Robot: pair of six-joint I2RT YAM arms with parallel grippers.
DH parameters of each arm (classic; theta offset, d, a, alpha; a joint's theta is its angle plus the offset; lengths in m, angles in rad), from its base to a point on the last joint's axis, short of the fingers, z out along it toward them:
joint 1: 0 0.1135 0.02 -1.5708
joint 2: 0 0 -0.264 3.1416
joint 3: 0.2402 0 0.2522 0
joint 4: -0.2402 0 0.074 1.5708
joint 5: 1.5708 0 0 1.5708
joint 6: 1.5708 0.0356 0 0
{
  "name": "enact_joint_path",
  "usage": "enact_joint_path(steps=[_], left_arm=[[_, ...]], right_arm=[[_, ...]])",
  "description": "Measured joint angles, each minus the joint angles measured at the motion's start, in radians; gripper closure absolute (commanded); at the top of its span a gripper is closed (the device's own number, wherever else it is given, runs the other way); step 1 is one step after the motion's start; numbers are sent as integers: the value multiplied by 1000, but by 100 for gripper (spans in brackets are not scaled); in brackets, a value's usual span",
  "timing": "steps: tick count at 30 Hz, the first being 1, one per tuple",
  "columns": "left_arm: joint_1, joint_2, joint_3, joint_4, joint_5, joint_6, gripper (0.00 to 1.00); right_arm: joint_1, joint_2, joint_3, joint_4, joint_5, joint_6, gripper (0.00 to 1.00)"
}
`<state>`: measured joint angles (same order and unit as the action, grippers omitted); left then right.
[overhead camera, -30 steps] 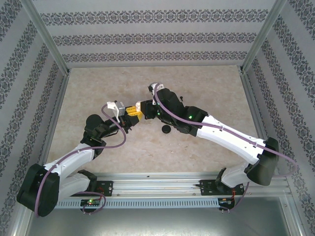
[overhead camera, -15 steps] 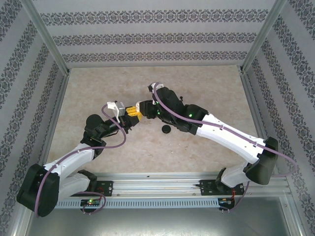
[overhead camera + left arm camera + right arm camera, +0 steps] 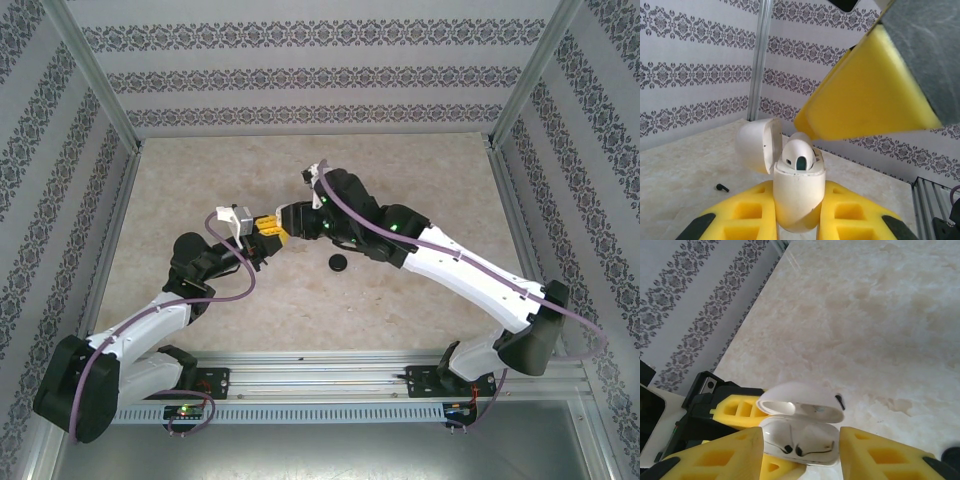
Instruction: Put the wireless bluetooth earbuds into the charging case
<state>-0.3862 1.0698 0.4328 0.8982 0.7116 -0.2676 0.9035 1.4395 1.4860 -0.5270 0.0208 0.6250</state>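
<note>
Where the two arms meet over the middle of the beige marbled surface (image 3: 200,180), open room lies all around them, out to the patterned walls (image 3: 300,80) and the metal corner posts (image 3: 95,80). The left gripper (image 3: 266,229) and right gripper (image 3: 289,221) stand tip to tip, and a small round black case (image 3: 339,263) lies near them on the near side. From the left wrist, the left gripper's yellow fingers (image 3: 850,212) are clamped on a smooth white charging case (image 3: 799,195). It is held upright with its rounded lid (image 3: 756,145) swung open to the left and a white earbud (image 3: 799,152) seated inside. A tiny black earbud (image 3: 722,188) lies on the surface well apart. From the right wrist, the right gripper's fingers stand apart on either side of the open case, and whether they touch it cannot be told. Bare surface runs beyond to the wall's foot.
</note>
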Motion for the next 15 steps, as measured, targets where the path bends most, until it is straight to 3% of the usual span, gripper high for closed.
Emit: enact_joint_path(steps=[8,15], left_arm=[[0,-38,23,-55,64,-6,100],[0,-53,51,-100,158,-40,100]], right_arm=[[-221,-91,-63,8,-189,33,57],[-305,-60,-63,47,-407,70,57]])
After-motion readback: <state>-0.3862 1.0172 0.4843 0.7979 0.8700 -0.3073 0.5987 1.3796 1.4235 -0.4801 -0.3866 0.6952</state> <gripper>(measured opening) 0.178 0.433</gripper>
